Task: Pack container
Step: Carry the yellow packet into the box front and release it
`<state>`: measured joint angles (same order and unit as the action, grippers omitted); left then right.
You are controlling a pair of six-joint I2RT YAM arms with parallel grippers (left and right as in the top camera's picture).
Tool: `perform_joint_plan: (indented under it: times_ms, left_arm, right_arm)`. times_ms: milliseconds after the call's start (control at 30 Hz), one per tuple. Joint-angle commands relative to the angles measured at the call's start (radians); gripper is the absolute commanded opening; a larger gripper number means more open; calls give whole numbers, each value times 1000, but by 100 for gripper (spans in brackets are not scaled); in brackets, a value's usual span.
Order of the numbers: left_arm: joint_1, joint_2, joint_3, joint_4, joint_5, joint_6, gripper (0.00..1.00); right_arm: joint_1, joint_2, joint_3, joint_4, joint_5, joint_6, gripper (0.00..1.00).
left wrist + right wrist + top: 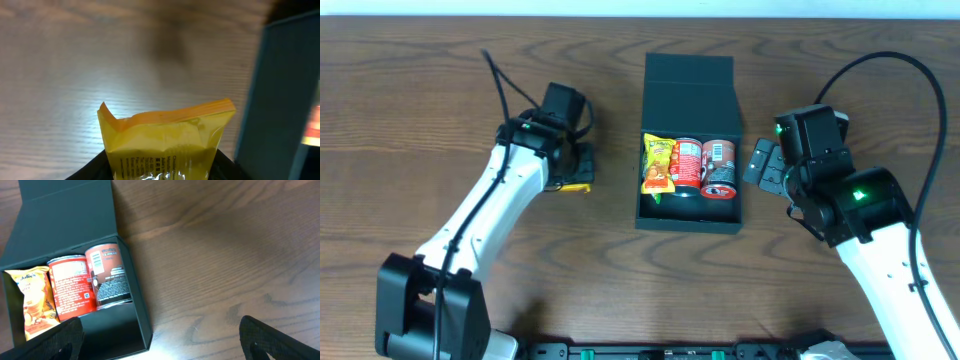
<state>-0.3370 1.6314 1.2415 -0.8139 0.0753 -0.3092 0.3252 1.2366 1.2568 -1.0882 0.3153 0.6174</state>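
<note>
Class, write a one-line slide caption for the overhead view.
Left gripper holds a yellow packet beside the open box holding two cans.

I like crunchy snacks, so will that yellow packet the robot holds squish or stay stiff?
Probably floppy: the yellow packet in the left gripper looks like thin film with a wavy crimped top. Likely light too, and its glossy wrap might slip.

Brown wood-grain table [410, 90], pale band [620, 8] beyond

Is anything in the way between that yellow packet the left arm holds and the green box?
Nothing visible: only bare table lies between the packet and the open box. A pouch and two cans fill its far part.
</note>
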Motion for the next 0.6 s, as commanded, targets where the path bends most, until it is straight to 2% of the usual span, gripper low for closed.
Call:
perform_joint_plan:
  times_ms: [0, 133, 233, 433, 567]
  left_arm:
    - [-49, -24, 48, -5, 2, 18, 47]
    - [-102, -24, 72, -4, -1, 18, 47]
    - [-138, -24, 81, 0, 0, -30, 47]
    - [-197, -24, 81, 11, -8, -214, 47]
    - [-223, -24, 81, 16, -8, -407, 46]
  right_arm:
    - [-8, 1, 3, 0, 30, 10, 99]
    - [-8, 1, 3, 0, 37, 10, 99]
    - [-8, 1, 3, 0, 37, 10, 99]
    - [-8, 1, 3, 0, 37, 10, 99]
    - [-8, 1, -4, 0, 54, 10, 99]
